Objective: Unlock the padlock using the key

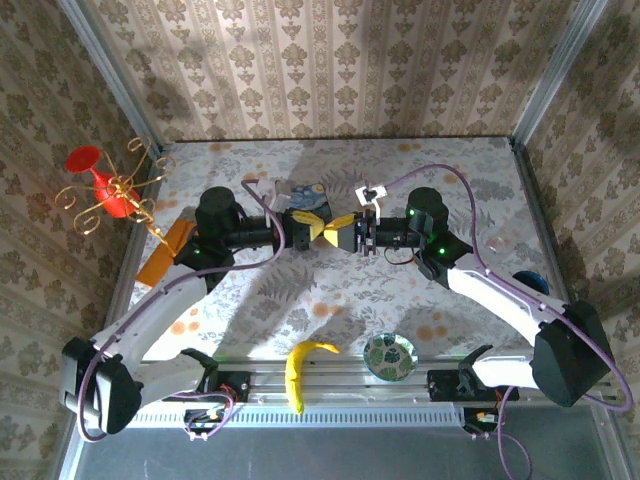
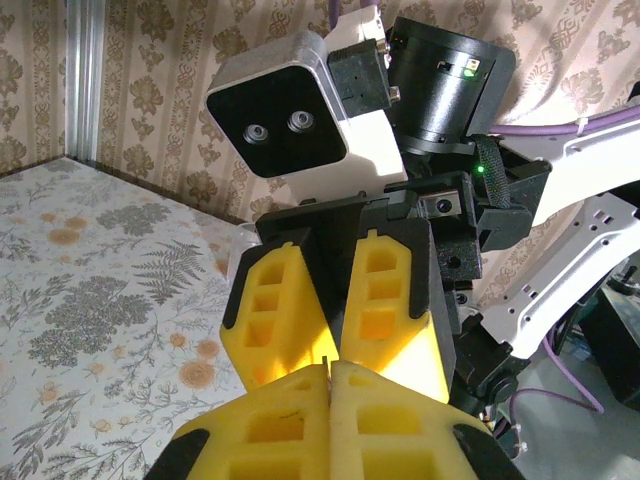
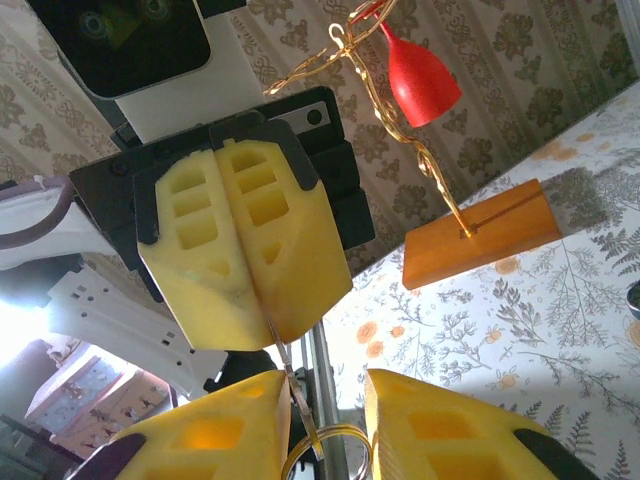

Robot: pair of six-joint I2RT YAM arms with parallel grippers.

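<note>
while the left claw (image 3: 271, 338) clamps the key (image 3: 293, 395), the right claw (image 3: 327, 402) gapes partly — straddling its ring (image 3: 298, 452).

Beige damask wallpaper (image 1: 350, 60) covered the three walls, metal posts (image 1: 100, 60) stood at the corners, and a fern-and-flower cloth covered the brightly lit bench (image 1: 450, 170).

The tabletop (image 1: 460, 170) is covered in a pale cloth printed with ferns and orange flowers. At its left edge stands an orange wooden block (image 1: 165, 252) bearing a gold wire stand. A blue painted box (image 1: 300, 193) sits toward the back. A banana (image 1: 300, 372) and a small patterned bowl (image 1: 389, 356) lie at the near edge.
</note>
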